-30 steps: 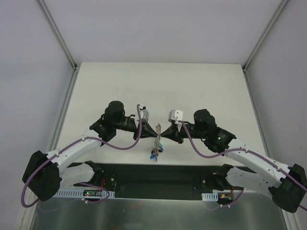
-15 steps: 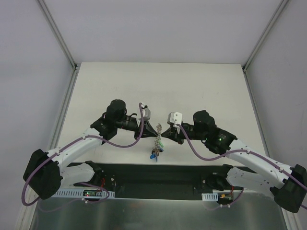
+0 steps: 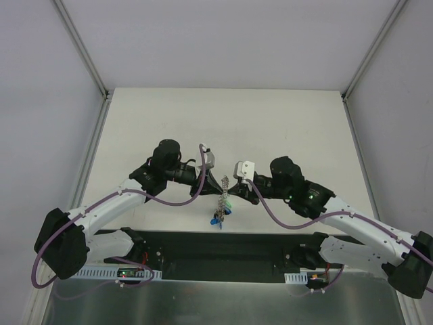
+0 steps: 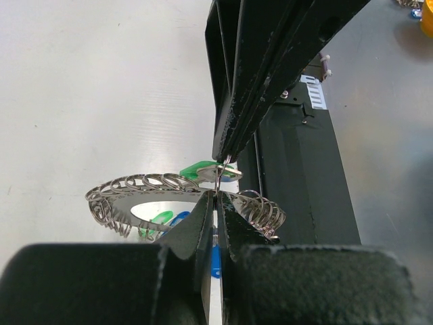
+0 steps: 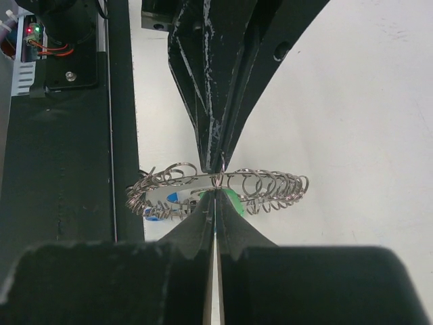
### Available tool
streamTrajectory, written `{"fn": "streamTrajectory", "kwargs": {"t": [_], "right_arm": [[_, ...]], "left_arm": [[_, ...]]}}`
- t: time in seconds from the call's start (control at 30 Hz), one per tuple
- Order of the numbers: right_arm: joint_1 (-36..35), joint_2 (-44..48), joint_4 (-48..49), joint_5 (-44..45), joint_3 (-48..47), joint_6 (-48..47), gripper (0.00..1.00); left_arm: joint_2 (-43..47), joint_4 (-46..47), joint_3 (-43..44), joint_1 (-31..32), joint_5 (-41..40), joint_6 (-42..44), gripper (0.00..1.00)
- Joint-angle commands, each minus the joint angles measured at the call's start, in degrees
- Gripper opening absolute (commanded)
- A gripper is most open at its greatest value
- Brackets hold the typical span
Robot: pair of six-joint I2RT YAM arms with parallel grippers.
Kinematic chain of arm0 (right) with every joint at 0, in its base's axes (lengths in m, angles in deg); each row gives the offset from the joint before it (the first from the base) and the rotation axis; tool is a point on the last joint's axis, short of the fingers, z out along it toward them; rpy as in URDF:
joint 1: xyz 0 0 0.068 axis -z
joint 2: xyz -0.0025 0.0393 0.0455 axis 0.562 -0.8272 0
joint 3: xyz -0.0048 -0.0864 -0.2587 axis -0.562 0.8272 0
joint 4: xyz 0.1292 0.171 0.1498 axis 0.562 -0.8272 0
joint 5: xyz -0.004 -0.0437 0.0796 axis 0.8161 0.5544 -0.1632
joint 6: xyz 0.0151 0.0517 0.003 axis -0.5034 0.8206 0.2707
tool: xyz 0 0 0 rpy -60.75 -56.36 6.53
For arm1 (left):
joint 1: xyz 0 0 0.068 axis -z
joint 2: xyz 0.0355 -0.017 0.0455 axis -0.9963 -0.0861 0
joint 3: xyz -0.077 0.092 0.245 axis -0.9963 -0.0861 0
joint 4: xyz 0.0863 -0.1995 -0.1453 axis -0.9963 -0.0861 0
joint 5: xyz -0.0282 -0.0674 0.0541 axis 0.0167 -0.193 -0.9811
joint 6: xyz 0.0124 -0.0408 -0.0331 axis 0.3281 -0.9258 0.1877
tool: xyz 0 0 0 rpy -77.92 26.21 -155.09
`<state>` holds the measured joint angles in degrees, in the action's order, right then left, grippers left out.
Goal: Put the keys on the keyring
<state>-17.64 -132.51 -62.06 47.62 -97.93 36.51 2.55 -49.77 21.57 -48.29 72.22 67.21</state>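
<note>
One grey metal keyring (image 4: 145, 193). Its keys are too bunched to count fully: at least one green-headed key (image 4: 199, 169) and one blue-headed key (image 4: 178, 218). Two grippers: left gripper (image 4: 215, 200), right gripper (image 5: 215, 196). One white table (image 3: 270, 122).

Silvery keyring (image 4: 161, 198), green and blue keys (image 4: 200, 168)

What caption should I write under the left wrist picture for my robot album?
The left gripper pinches the keyring at its rim while the right gripper pinches it too.

white table (image 3: 270, 122), pale grey walls (image 3: 223, 40)
</note>
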Motion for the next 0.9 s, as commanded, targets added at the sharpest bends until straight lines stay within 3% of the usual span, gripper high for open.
{"fn": "streamTrajectory", "kwargs": {"t": [0.0, 0.37, 0.87], "right_arm": [[-1.69, 0.27, -0.27, 0.09, -3.90, -1.96, 0.01], [-3.62, -1.13, -4.58, 3.34, -4.87, -4.25, 0.01], [-6.52, -2.54, -8.62, 7.03, -6.80, -6.45, 0.02]], "left_arm": [[0.37, 1.63, 2.64, 0.32, -1.83, -1.00, 0.00], [3.00, 6.02, 1.33, -0.74, -6.84, -6.55, 0.00], [5.02, 11.38, -0.78, -1.00, -5.44, -10.59, 0.00]]}}
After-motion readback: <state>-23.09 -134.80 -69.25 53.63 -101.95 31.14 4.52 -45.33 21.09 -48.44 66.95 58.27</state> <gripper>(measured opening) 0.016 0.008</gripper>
